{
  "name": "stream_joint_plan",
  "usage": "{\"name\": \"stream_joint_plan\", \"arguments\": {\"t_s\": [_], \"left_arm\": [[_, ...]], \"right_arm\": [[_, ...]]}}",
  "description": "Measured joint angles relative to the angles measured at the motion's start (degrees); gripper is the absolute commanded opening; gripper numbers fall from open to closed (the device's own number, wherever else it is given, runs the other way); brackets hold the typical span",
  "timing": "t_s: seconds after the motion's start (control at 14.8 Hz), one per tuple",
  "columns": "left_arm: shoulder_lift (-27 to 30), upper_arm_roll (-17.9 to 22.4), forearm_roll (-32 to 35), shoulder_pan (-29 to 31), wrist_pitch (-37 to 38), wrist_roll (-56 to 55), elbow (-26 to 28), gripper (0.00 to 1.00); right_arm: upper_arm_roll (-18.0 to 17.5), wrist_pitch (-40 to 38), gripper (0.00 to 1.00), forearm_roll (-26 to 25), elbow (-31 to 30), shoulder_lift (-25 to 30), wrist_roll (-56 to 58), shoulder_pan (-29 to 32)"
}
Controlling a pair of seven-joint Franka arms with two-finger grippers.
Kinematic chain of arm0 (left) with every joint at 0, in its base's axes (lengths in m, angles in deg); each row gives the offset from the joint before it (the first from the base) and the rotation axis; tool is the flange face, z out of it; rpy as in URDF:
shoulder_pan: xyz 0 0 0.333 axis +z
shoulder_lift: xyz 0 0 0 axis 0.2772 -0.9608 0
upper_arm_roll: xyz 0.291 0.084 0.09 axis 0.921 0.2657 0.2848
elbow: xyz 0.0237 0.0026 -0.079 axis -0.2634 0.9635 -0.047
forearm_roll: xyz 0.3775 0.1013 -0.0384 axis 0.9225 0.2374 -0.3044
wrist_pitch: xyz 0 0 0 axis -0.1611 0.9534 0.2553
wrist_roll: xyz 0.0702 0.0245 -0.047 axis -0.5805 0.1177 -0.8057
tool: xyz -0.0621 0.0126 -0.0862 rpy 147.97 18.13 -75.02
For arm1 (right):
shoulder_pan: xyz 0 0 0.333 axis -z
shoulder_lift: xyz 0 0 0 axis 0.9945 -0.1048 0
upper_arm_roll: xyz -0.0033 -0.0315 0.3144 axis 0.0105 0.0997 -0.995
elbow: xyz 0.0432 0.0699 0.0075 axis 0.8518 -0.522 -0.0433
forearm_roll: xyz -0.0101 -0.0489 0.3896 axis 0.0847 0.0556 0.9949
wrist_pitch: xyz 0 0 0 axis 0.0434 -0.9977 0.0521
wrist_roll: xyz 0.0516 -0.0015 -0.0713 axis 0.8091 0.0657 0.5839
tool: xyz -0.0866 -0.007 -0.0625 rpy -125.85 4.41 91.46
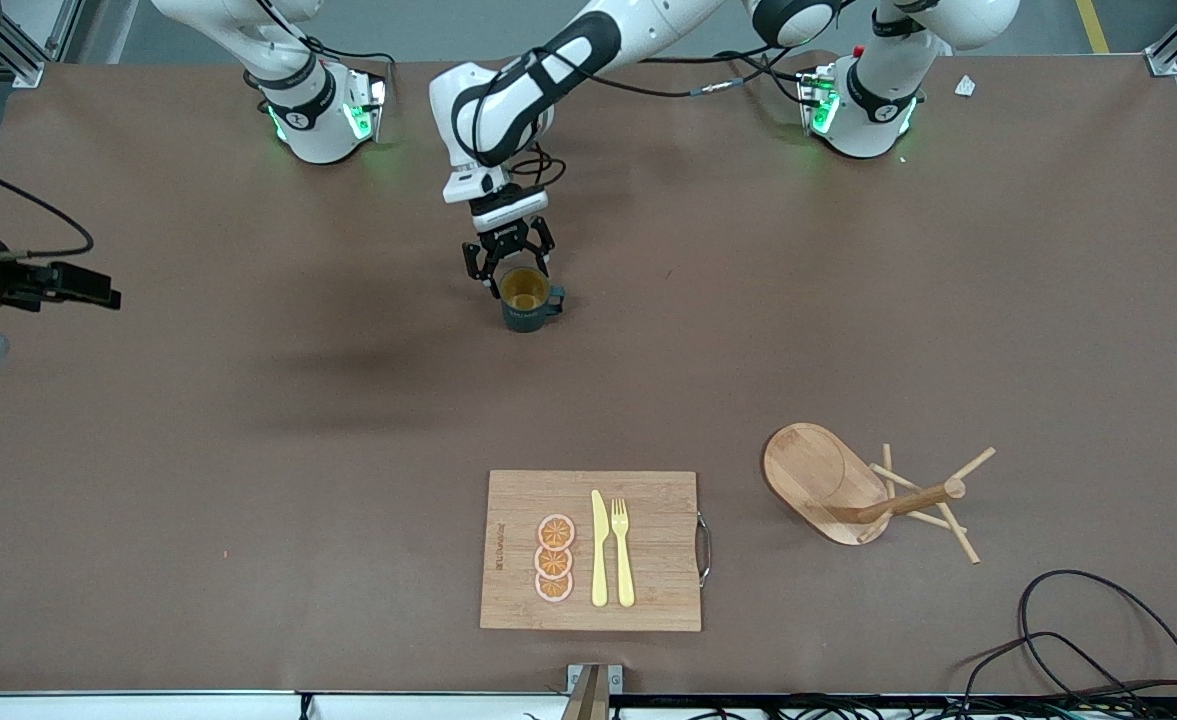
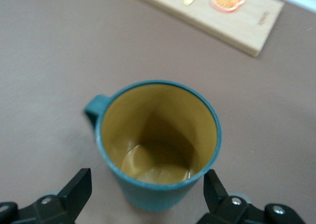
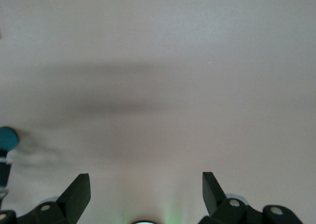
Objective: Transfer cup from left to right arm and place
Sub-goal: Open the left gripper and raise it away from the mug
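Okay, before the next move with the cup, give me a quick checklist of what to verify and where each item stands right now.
1. Cup upright on the table: ok.
2. Left gripper open, fingers on either side of the cup, apart from its wall: ok.
3. Cup let go and standing free: ok.
4. Right gripper open over bare table toward the right arm's end: ok.
5. Handle turned clear of the left fingers: ok.
6. Right gripper lined up with the cup: not ok, the cup shows only at the edge of its wrist view.

cup (image 1: 528,300): teal, tan-yellow inside | table (image 1: 248,450): brown | orange slices (image 1: 554,558): orange, pale rims
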Motion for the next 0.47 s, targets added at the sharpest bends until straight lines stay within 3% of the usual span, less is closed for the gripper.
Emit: {"name": "stream_joint_plan", "arguments": {"t_s": [0.34,0.47], "left_arm": [[10.63,0.24,-20.65,6.21,0.00,11.18,-0.88,1.00],[15.42,0.33,-26.08,9.96,0.00,18.36,-1.02,1.00]], "right_arm": [[0.11,1.87,1.00,-0.05,-0.41,-1.62,-1.57,0.01],[0.07,3.26,1.00,-0.03,-0.41,-2.72,-2.12,-0.03]]}}
